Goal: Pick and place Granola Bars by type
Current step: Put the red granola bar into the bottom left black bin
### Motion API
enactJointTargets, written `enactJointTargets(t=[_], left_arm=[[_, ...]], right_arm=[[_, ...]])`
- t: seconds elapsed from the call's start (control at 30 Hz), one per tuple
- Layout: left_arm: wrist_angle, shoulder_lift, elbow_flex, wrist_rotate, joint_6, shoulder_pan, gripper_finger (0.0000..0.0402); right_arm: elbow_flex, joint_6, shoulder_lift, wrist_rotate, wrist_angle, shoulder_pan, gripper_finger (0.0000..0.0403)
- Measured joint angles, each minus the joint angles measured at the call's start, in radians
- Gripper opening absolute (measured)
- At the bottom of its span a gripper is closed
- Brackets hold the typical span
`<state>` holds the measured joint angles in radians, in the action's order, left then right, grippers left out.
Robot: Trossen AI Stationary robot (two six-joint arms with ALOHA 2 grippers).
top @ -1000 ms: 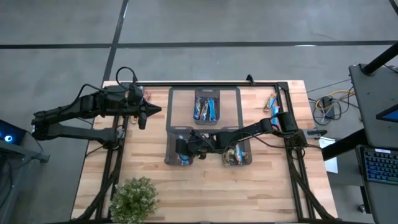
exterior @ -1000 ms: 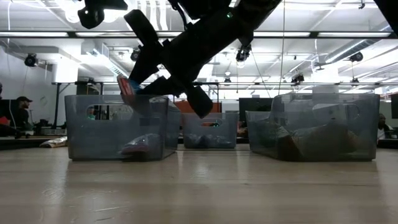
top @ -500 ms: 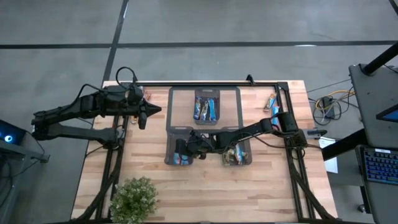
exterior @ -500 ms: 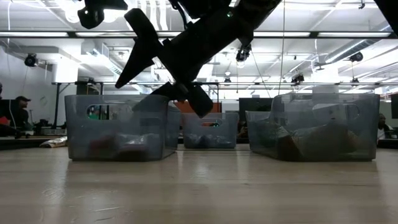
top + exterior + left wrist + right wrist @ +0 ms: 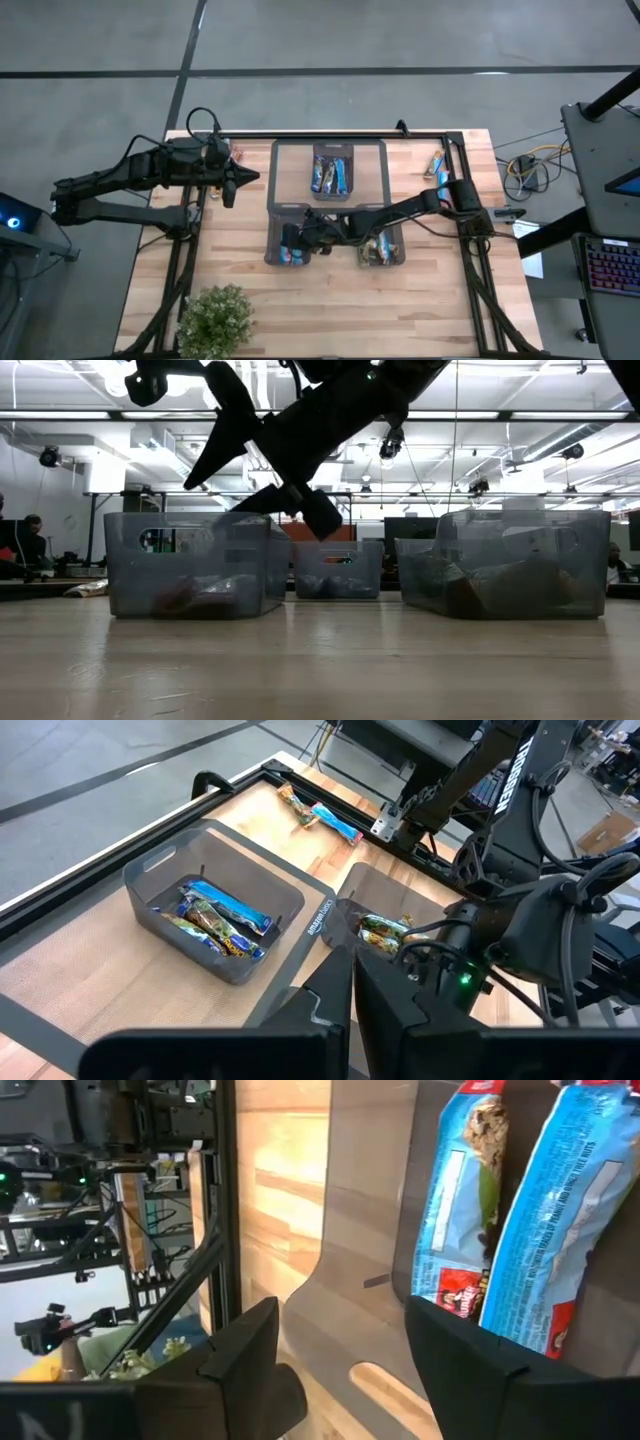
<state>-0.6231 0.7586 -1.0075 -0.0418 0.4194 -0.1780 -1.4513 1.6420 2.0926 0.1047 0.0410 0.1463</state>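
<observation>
Granola Bars, two blue ones, lie in the near-left bin under the right tool, jaws spread, empty. More fill the far bin and right bin; strays remain on the worktop. Left tool closed, idle.

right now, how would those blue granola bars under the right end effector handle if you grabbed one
The blue granola bars look slim and flat in glossy wrappers, so probably light and a bit slippery between the fingers. The crimped wrapper ends would likely flex, though the middle seems fairly stiff. Lying flat in the bin, they should slide rather than roll. The right end effector hangs open above them.
</observation>
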Motion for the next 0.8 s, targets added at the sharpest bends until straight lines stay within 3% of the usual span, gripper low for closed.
enactJointTargets(t=[0.17, 0.6, 0.8], left_arm=[[0.000, 0.000, 0.000, 0.000, 0.000, 0.000, 0.0000], [0.000, 0.000, 0.000, 0.000, -0.005, 0.000, 0.0000], [0.000, 0.000, 0.000, 0.000, -0.007, 0.000, 0.0000]], right_arm=[[0.000, -0.015, -0.017, 0.000, -0.001, 0.000, 0.0186], [0.000, -0.155, -0.057, -0.029, -0.030, -0.003, 0.0044], [0.000, -0.164, -0.061, -0.030, -0.049, -0.003, 0.0010]])
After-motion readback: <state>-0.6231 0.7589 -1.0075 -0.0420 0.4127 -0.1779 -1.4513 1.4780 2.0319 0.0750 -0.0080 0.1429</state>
